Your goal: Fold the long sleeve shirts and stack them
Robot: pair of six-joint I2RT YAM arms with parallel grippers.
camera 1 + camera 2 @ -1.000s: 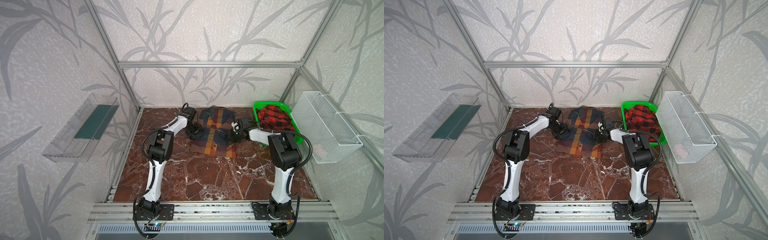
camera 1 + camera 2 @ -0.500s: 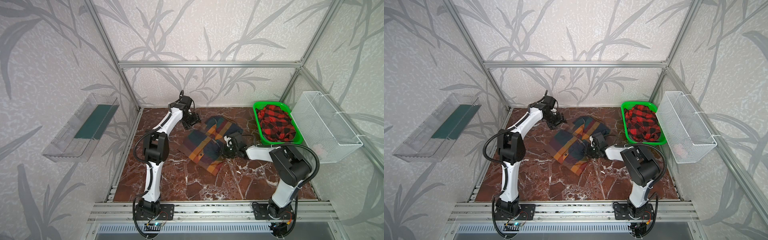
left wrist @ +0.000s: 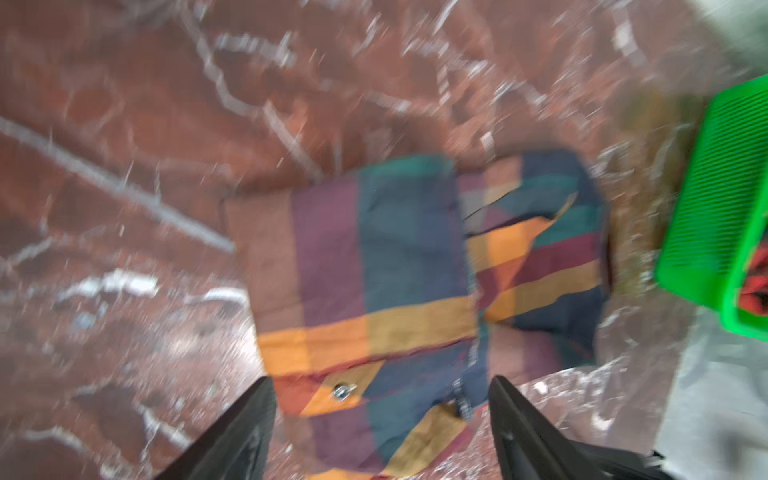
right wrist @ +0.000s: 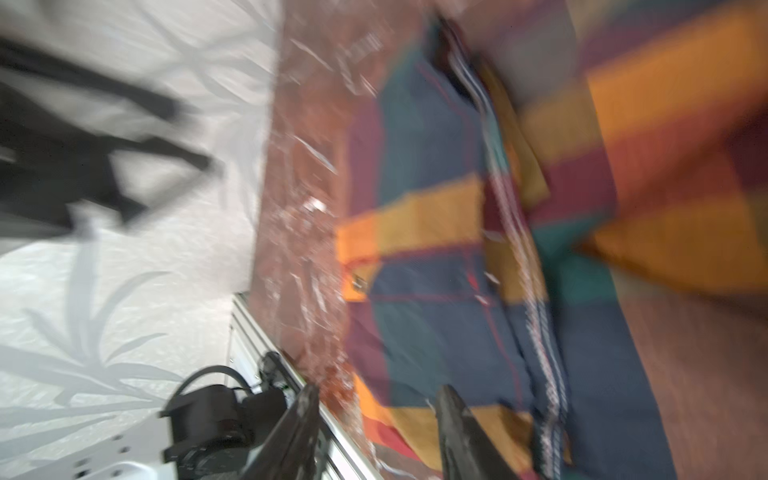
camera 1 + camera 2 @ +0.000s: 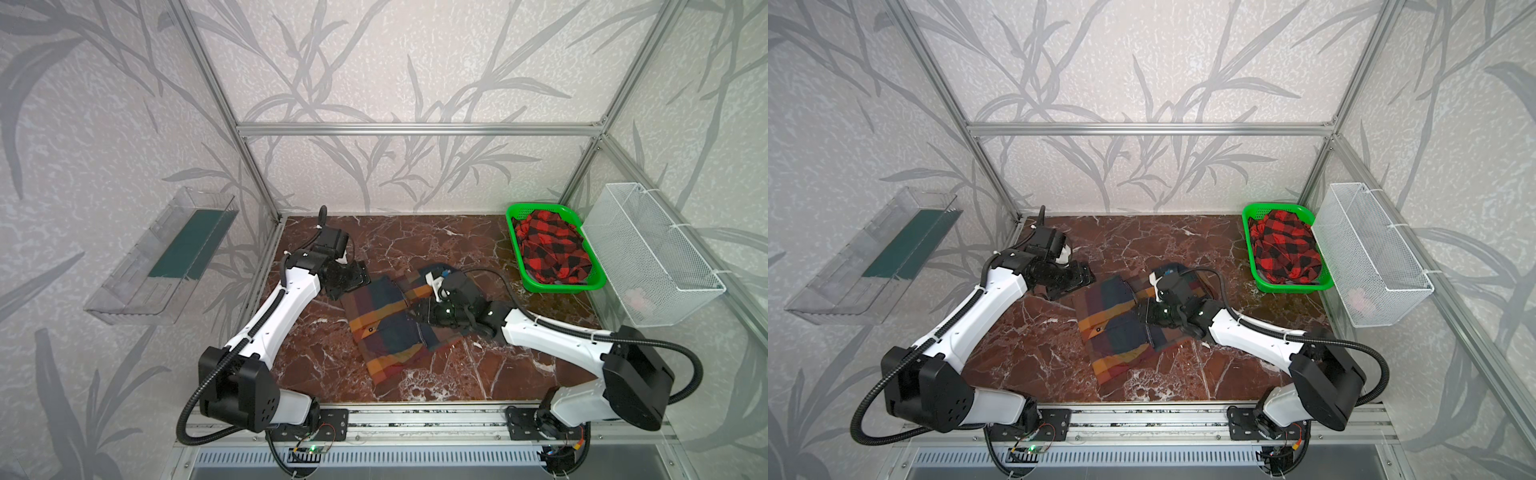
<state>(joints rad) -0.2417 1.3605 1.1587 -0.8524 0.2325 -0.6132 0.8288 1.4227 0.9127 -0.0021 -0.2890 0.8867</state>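
The block shirt (image 5: 386,322), plaid in navy, orange, green and dark red, lies folded and turned askew near the middle of the marble table (image 5: 316,357). A metal snap shows on its pocket flap.

The right claw (image 5: 420,311) hangs over the shirt's 3 o'clock edge. In both top views its wrist hides the cloth toward 1 o'clock. The right wrist view is blurred, but the jaws stand apart there with nothing pinched between them, so the claw is released.

The left claw (image 5: 355,275) is held well above the table, near the shirt's 10 o'clock corner in the top views. In the left wrist view its jaws are spread wide and empty.

At the table's 2 o'clock corner a green basket (image 5: 561,288) holds the check shirt (image 5: 548,249), red and black, in a crumpled heap. A wire basket (image 5: 648,257) hangs on the wall at 3 o'clock and a clear tray (image 5: 158,266) on the wall at 9 o'clock, both well apart from the block shirt.

A second ago the block shirt lay squarer and nearer 12 o'clock, with a claw at each side. Half a second ago the left claw was raised by the far wall at 11 o'clock; it has since moved left and toward the front, still raised. The check shirt has not moved.
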